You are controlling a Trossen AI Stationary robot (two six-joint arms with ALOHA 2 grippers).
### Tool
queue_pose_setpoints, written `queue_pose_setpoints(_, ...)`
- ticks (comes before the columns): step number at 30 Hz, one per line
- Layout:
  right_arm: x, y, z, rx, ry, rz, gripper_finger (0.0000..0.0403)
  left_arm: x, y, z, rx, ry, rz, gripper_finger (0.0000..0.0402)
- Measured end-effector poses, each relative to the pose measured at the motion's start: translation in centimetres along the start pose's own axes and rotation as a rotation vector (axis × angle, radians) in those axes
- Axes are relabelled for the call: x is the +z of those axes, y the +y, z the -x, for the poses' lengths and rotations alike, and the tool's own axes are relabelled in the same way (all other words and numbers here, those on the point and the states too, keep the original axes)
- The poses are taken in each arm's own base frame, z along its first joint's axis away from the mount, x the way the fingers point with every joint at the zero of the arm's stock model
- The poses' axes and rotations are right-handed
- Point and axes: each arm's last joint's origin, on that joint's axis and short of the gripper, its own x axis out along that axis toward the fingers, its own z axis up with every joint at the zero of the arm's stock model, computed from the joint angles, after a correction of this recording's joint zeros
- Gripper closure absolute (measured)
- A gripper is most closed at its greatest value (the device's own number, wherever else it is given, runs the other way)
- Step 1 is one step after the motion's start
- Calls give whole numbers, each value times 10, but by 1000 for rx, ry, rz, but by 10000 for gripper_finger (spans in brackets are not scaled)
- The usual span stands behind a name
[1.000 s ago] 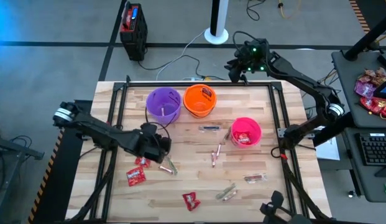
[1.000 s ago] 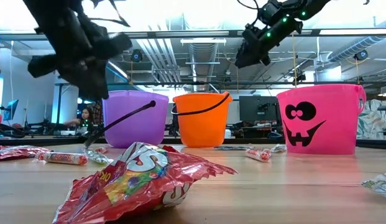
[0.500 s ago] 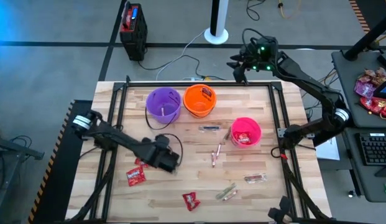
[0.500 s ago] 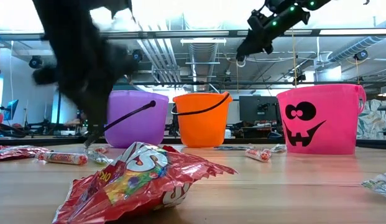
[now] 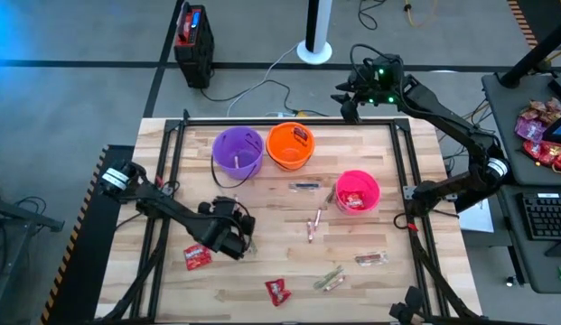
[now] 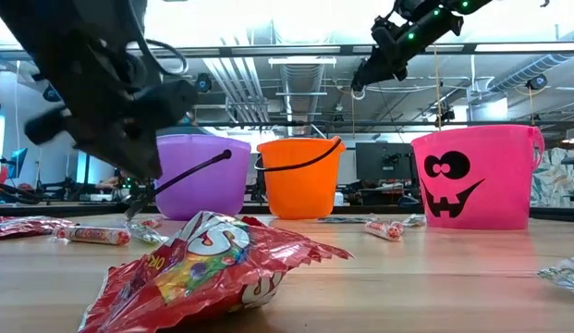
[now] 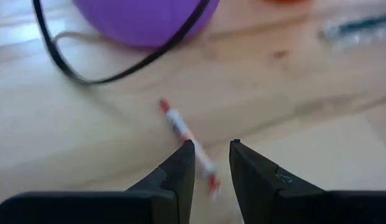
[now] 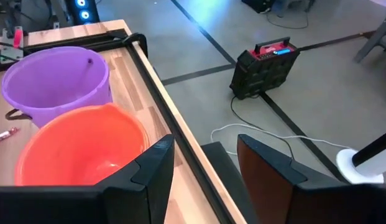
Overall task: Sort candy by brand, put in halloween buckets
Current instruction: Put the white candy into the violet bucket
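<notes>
Reaching: my left end effector (image 5: 233,236) hung low over the bench (image 5: 289,262), front-left area, just above a thin candy stick (image 7: 188,138).
Left state: fingers (image 7: 180,171) parted a little, stick tip between them, nothing clamped; released, not grasping.
Why there: I judged this as lining up for a pick, jaws straddling the stick across its narrow side.
Stick axis: in the left wrist view the long axis ran on a diagonal, one end pointing toward the purple bucket (image 5: 237,152), the other end under my fingers; lying flat.
Right arm: right end effector (image 5: 350,97) waited high beyond the bench's back edge, past the orange bucket (image 5: 290,145); fingers (image 8: 149,171) spread apart, empty.
Why parked: I guessed it stayed clear so my left arm had room.
Buckets: purple and orange side by side at the back, pink bucket (image 5: 357,191) apart to the right; all upright, mouths up, ready to take drops.
Pink contents: some red wrappers visible inside; others hard to tell.
Loose candy: red packet (image 5: 197,257) just beside my left end effector; another red packet (image 5: 278,291) near the front edge; pinkish stick (image 5: 313,223) mid-bench, long axis near front-to-back; dark bar (image 5: 304,186) between orange and pink buckets, long axis left-right; pale sticks (image 5: 329,279) and a wrapped bar (image 5: 371,259) front-right.
Progress: my judgement, sorting partway, several pieces left on the bench.
Risk: stick thin and off-centre in the jaws, could roll or slip on closing.
</notes>
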Motion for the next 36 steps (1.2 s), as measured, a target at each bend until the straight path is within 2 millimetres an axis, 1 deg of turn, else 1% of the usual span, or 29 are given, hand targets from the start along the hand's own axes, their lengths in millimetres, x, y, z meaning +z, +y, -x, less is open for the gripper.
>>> queue_pose_setpoints(5, 0, 0, 0, 0, 1, -10, 234, -8, 14, -25, -10, -16, 53, 317)
queue_pose_setpoints(7, 0, 0, 0, 0, 3, -15, 234, -11, 19, -31, -25, -15, 69, 317)
queue_pose_setpoints(10, -2, 0, 0, 2, 15, -19, 234, -15, 24, -37, -37, -13, 64, 317)
queue_pose_setpoints(16, -4, 1, 0, 7, 35, -26, 234, -23, 23, -48, -117, -5, 51, 318)
queue_pose_setpoints(19, -4, 1, -1, 3, 41, -27, 234, -27, 24, -53, -110, 3, 15, 322)
queue_pose_setpoints(22, -5, 1, -1, 2, 47, -29, 234, -30, 27, -57, -94, -10, 21, 333)
queue_pose_setpoints(26, -5, 1, -1, 4, 55, -32, 234, -34, 31, -62, -71, -28, 13, 378)
queue_pose_setpoints(32, -8, 2, 0, 10, 76, -39, 234, -35, 33, -64, -68, -26, 17, 380)
queue_pose_setpoints(34, -8, 2, 0, 10, 76, -39, 234, -33, 32, -62, -72, -10, 24, 380)
queue_pose_setpoints(36, -8, 2, 0, 10, 76, -40, 234, -28, 29, -55, -93, -3, 30, 380)
